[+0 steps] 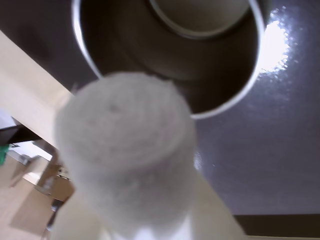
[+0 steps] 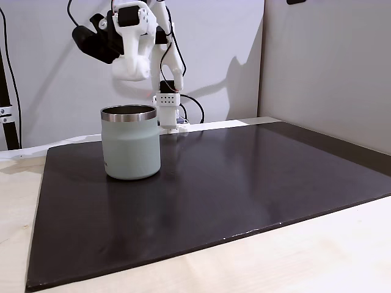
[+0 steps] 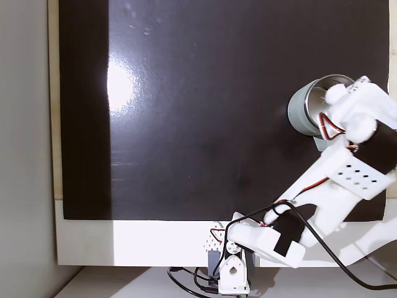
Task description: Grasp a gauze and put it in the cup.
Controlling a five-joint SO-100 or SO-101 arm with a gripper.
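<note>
Claw [image 1: 145, 220] has the gauze [image 1: 125, 155] pinched, roll-end filling the wrist view's centre, right above the cup [image 1: 235, 95] mouth at top. From my side view the claw [image 2: 131, 74] hangs over the cup [image 2: 131, 146], upper left; gauze is the white lump at its lower end.

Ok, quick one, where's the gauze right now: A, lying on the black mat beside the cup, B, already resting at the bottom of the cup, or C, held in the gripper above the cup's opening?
C: the wrist view shows the gauze held in the gripper, with the open rim of the cup just beyond it.
</note>
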